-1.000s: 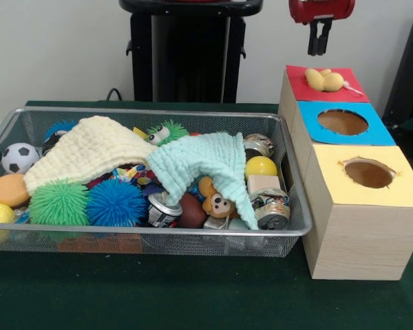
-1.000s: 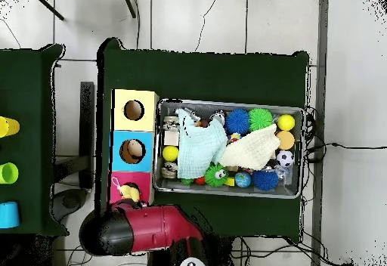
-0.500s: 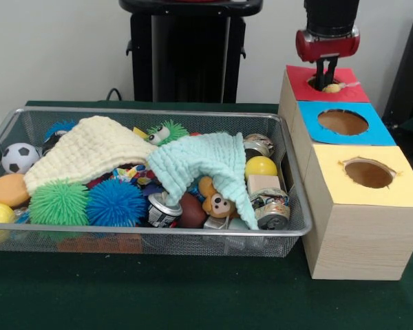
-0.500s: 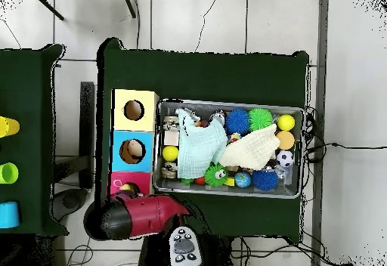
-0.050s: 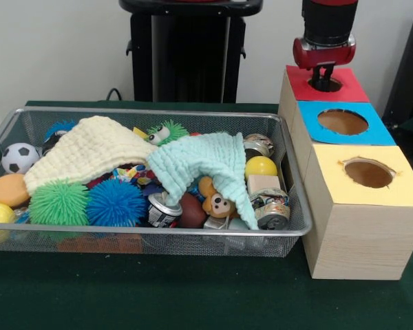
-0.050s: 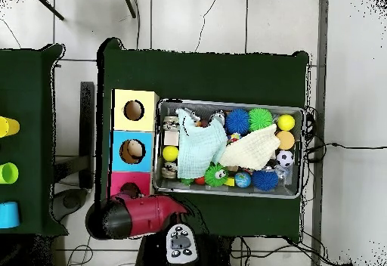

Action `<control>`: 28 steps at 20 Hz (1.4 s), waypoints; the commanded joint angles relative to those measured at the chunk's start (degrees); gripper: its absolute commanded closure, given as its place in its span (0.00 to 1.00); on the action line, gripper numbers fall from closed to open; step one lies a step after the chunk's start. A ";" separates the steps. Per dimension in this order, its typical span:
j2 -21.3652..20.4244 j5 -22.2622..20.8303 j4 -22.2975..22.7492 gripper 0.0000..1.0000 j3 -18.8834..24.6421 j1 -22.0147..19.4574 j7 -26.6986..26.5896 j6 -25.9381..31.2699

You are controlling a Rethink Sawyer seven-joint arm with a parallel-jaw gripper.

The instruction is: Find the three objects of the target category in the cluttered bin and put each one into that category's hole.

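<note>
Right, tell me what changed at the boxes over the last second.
The claw came down from above the red box and now sits in its hole. The yellow toy that lay on the red top a second ago is gone from sight, apparently pushed into the hole. Whether the claw is open cannot be seen. The blue box, yellow box, bin and its cloths and toys stayed put.

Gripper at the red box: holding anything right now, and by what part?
Cannot be told. The gripper is sunk into the red box's hole, its tips hidden in both views; no object shows there.
</note>
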 commanded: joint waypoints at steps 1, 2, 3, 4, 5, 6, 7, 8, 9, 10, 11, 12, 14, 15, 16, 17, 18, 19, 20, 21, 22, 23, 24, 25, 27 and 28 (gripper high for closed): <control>-2.60 -0.27 -5.06 1.00 0.10 -0.37 5.71 5.41; -3.57 -0.03 -4.94 1.00 0.16 -0.46 5.57 6.67; -4.64 0.16 -4.99 1.00 0.05 -0.42 5.45 8.10; -5.54 0.31 -4.98 1.00 -0.02 -0.42 5.40 9.27; -6.33 0.39 -4.79 1.00 -0.03 -0.43 5.40 10.08; -6.93 0.55 -4.71 1.00 0.23 -0.68 5.30 10.98; -7.42 0.67 -4.61 1.00 0.48 -0.93 5.24 11.67; -7.86 0.77 -4.51 1.00 0.69 -1.12 5.24 12.15; -8.26 0.89 -4.49 1.00 0.87 -1.33 5.25 12.75; -8.64 0.96 -4.46 1.00 1.09 -1.55 5.20 13.20; -9.02 1.11 -4.42 1.00 1.40 -1.84 5.12 13.76; -9.38 1.25 -4.33 1.00 1.65 -2.12 5.09 14.08; -9.83 1.44 -4.22 1.00 2.06 -2.68 5.03 14.36; -9.94 1.48 -4.34 1.00 2.25 -2.99 4.90 14.59; -9.99 1.50 -4.63 1.00 2.25 -3.23 4.81 14.99; -10.00 1.50 -4.93 1.00 2.23 -3.54 4.69 15.39; -9.84 1.39 -5.34 1.00 2.30 -3.97 4.39 15.59; -9.67 1.15 -5.87 1.00 2.14 -4.23 4.25 15.76; -9.41 0.75 -6.60 1.00 1.80 -4.38 4.08 15.90; -9.00 0.57 -7.05 1.00 1.85 -4.87 3.88 15.36; -8.37 0.71 -7.42 1.00 1.79 -5.34 4.19 14.56; -7.72 -0.13 -8.74 1.00 1.25 -5.38 3.94 13.85; -7.04 -0.28 -9.72 1.00 1.18 -5.82 3.80 13.73; -6.53 -0.99 -10.93 1.00 0.70 -5.84 3.50 13.81; -5.87 -1.28 -12.11 1.00 0.50 -6.55 3.29 13.67; -5.72 -1.27 -12.39 1.00 0.84 -7.20 2.96 13.38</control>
